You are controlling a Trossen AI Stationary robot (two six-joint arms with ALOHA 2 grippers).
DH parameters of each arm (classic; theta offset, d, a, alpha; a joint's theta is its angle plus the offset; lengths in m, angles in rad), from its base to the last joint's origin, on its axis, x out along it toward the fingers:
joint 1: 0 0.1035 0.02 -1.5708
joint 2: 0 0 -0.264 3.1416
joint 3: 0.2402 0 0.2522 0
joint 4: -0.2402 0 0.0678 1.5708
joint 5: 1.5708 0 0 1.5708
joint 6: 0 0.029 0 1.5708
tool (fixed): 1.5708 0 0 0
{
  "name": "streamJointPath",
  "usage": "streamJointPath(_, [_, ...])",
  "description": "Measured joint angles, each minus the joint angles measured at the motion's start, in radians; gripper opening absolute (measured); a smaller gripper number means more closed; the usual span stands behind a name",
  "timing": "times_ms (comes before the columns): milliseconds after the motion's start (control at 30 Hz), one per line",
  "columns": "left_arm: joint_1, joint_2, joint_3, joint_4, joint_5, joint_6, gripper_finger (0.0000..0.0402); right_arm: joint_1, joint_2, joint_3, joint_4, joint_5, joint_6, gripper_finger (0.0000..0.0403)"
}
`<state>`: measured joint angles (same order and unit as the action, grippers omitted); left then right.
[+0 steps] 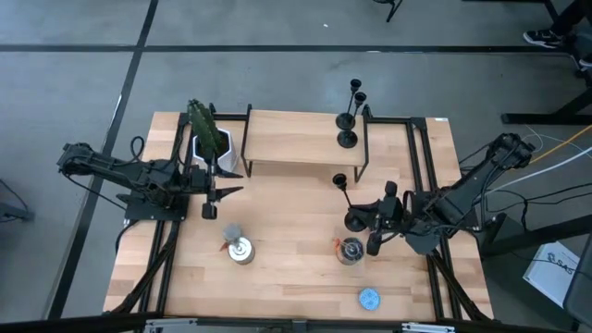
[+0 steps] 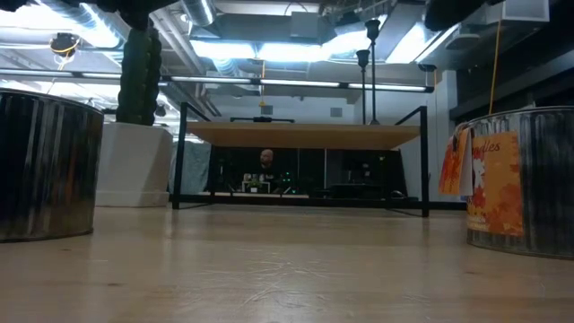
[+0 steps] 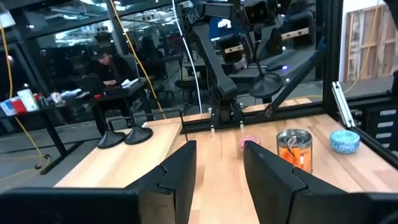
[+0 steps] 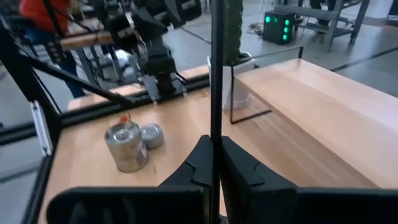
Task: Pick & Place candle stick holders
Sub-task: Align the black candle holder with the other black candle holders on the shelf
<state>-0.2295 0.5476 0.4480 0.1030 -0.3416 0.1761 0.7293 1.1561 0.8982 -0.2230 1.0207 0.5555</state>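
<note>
Your right gripper [image 4: 215, 163] has its jaws clamped on the thin stem of a candle stick holder [image 1: 350, 205], while your left gripper [image 3: 219, 163] hovers over the bench [image 1: 287, 268] with jaws parted and empty.

Three matte-black candle stick holders, two on the shelf and one held.

Two candle stick holders [image 1: 348, 118] stand upright side by side on the raised wooden shelf [image 1: 296, 137], near its right end, each with a round flat base, thin stem and small cup top. A third candle stick holder [image 1: 348, 199] is off the shelf, above the bench [image 1: 287, 268], its thin stem clamped between the right claw [image 4: 212, 169] fingers, its round base showing dark just beside that claw.
</note>
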Motion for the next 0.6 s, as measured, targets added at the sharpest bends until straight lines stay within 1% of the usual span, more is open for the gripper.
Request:
streamJointPath(167, [0.000,0.000,0.000,-0.002,0.001,0.029,0.0127,-0.037,0.008,-0.051,0.172,-0.013,-0.059,0.0014])
streamJointPath(400, [0.019,0.000,0.000,-0.019,0.006,0.039,0.0127,-0.150,0.021,-0.137,0.407,-0.138,-0.206,0.0014])
streamJointPath(500, [0.050,0.000,0.000,-0.039,0.047,0.037,0.0127,-0.214,0.021,-0.148,0.439,-0.192,-0.266,0.0014])
streamJointPath(600, [0.086,0.000,0.000,-0.054,0.112,0.018,0.0127,-0.279,0.021,-0.148,0.439,-0.221,-0.324,0.0015])
